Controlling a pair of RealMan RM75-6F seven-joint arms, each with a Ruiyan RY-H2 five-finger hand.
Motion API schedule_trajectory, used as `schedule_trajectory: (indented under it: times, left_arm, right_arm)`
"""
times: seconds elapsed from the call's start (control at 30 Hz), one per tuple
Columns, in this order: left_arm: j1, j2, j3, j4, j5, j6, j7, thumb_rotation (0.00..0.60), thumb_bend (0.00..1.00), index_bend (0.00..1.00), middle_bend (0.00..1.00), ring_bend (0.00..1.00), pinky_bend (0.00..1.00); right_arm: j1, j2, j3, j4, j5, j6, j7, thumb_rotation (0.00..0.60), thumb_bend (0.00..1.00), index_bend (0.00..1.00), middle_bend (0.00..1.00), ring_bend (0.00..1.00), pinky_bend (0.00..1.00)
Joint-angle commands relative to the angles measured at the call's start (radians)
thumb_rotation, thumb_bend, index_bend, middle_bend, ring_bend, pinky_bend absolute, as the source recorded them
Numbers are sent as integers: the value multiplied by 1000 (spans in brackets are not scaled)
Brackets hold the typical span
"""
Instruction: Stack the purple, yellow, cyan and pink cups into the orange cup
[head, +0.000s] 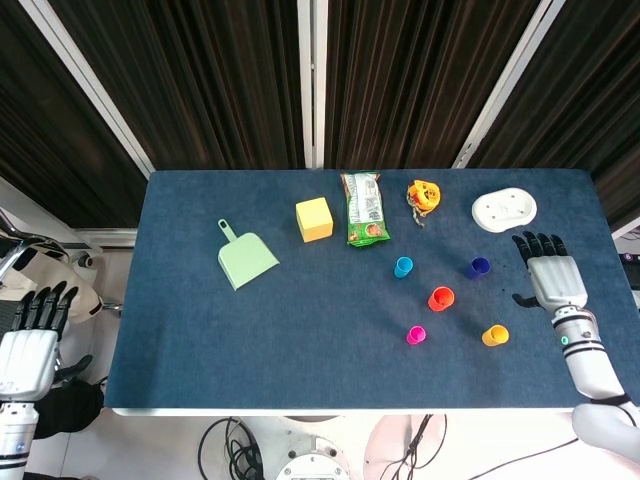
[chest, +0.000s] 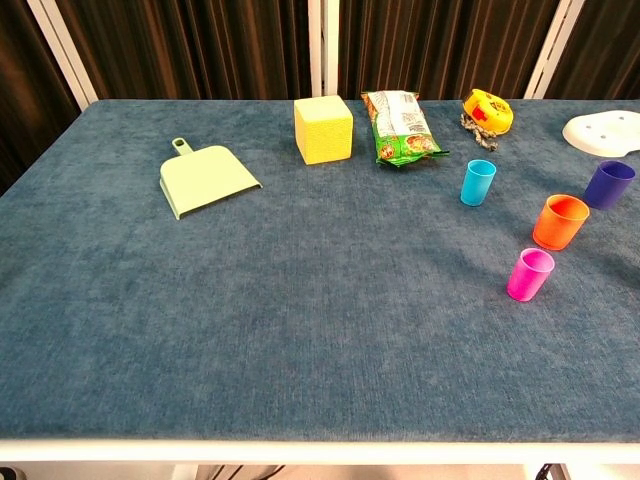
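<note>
Five small cups stand upright and apart on the right half of the blue table (head: 300, 330). The orange cup (head: 441, 298) (chest: 560, 221) is in their middle. The cyan cup (head: 403, 267) (chest: 478, 182) is behind it to the left, the purple cup (head: 479, 267) (chest: 609, 184) behind it to the right. The pink cup (head: 416, 335) (chest: 529, 274) is in front on the left, the yellow cup (head: 494, 336) in front on the right. My right hand (head: 548, 270) hovers open, fingers spread, just right of the purple cup. My left hand (head: 30, 340) hangs open off the table's left side.
Along the back stand a green dustpan (head: 245, 256), a yellow block (head: 314, 219), a green snack bag (head: 365, 208), a yellow-orange toy (head: 424, 195) and a white dish (head: 504, 210). The chest view shows neither hand.
</note>
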Motion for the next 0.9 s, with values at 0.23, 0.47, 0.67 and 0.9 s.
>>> schedule_trajectory:
  times: [0.23, 0.47, 0.67, 0.9]
  left_arm:
    - [-1, 1, -1, -4, -11, -8, 10, 600, 58, 29, 0, 0, 0]
    - [-2, 3, 0, -5, -13, -13, 8, 600, 58, 29, 0, 0, 0]
    - [-4, 10, 3, -5, -10, -22, -7, 600, 59, 29, 0, 0, 0]
    - [-2, 11, 5, -2, -14, -24, -13, 600, 59, 29, 0, 0, 0]
  right_arm:
    - [121, -107, -10, 99, 107, -122, -112, 600, 111, 0, 67, 36, 162]
    - [168, -152, -28, 134, 190, -132, -211, 600, 118, 0, 145, 168, 328]
    - [183, -197, -37, 162, 213, -89, -246, 600, 122, 33, 197, 254, 453]
    - [190, -236, -41, 197, 230, -55, -266, 600, 126, 159, 284, 352, 559]
